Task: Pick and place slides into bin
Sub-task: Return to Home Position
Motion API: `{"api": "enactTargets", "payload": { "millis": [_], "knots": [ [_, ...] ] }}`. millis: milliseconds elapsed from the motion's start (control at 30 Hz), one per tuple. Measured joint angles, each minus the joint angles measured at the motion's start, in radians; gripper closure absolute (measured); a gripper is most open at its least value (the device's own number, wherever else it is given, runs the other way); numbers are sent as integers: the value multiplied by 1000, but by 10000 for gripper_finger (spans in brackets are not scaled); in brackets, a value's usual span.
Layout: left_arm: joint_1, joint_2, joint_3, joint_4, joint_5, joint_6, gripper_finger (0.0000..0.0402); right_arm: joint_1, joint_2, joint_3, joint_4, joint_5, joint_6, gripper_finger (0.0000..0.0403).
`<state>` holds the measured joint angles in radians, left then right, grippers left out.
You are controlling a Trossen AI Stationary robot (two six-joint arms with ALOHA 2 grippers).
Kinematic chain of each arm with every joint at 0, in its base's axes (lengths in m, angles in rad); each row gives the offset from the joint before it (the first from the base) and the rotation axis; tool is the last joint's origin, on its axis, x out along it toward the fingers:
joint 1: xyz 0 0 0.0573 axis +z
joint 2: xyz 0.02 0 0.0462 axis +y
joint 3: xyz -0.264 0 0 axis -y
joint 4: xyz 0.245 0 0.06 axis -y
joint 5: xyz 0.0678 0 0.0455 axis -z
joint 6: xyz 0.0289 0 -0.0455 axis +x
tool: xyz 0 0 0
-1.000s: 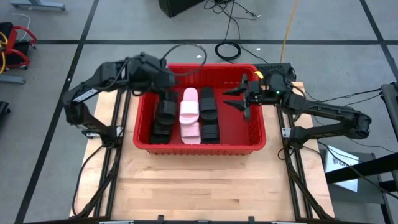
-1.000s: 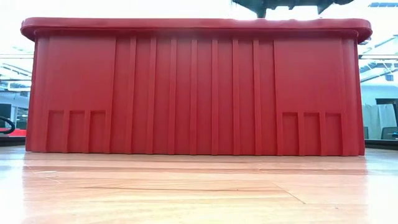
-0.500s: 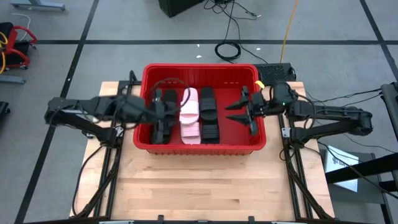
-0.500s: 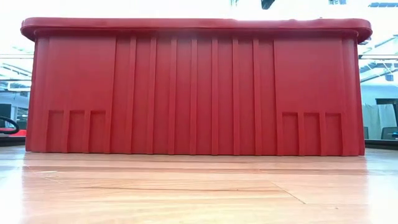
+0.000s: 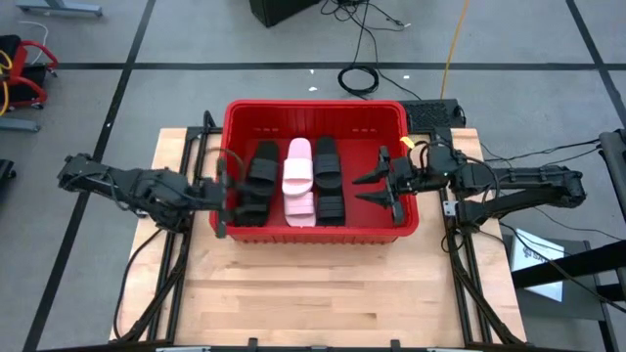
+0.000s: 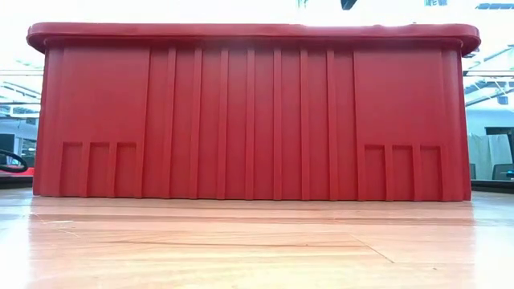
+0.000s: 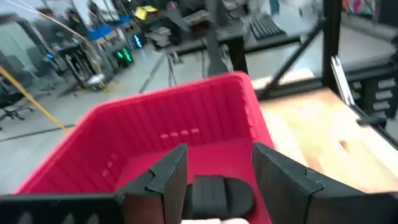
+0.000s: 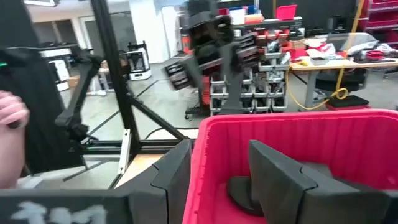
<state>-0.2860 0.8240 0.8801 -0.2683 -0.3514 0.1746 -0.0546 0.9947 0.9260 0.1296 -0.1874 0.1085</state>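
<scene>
The red bin (image 5: 315,233) stands at the middle of the wooden table and fills the low view with its near wall (image 6: 253,112). Inside lie several slides in three rows: black (image 5: 257,183), pale pink (image 5: 298,181), black (image 5: 328,181). My left gripper (image 5: 227,196) hangs open at the bin's left wall, pointing level into the bin; a black slide (image 7: 217,194) shows beyond its fingers. My right gripper (image 5: 364,190) hangs open over the bin's right part, pointing toward the slides, with the bin's wall (image 8: 214,149) and a black slide (image 8: 245,190) ahead of it. Both hold nothing.
Bare table top (image 5: 313,288) lies in front of the bin. Black frame rails (image 5: 181,244) run along both table sides. Cables (image 5: 360,76) lie on the floor beyond the far edge. A person's hand (image 8: 9,118) shows at the edge of the right wrist view.
My left gripper has swung from over the bin's far left corner toward the table's near and left edges, sinking and tipping up toward level, to the bin's left wall. My right gripper has drifted a little toward the near edge. The slides lie as before.
</scene>
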Motion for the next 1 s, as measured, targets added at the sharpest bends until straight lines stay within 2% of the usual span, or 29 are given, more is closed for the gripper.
{"api": "enactTargets", "payload": {
  "millis": [100,333,567,767,833,1000],
  "knots": [
    [34,-106,-73,35,12,3,222,14,-5,0,0,0,-20,250],
    [192,-253,-212,131,143,13,222,11,-48,-4,-21,0,-22,250],
    [346,-274,-231,144,378,33,222,-34,-216,-132,59,0,6,250],
    [415,-280,-231,180,447,22,222,-42,-353,-255,205,-5,38,250],
    [431,-292,-233,180,493,22,222,-42,-388,-290,255,-39,47,250],
    [467,-330,-289,237,539,6,222,-44,-473,-356,320,-59,83,250]
  ]
}}
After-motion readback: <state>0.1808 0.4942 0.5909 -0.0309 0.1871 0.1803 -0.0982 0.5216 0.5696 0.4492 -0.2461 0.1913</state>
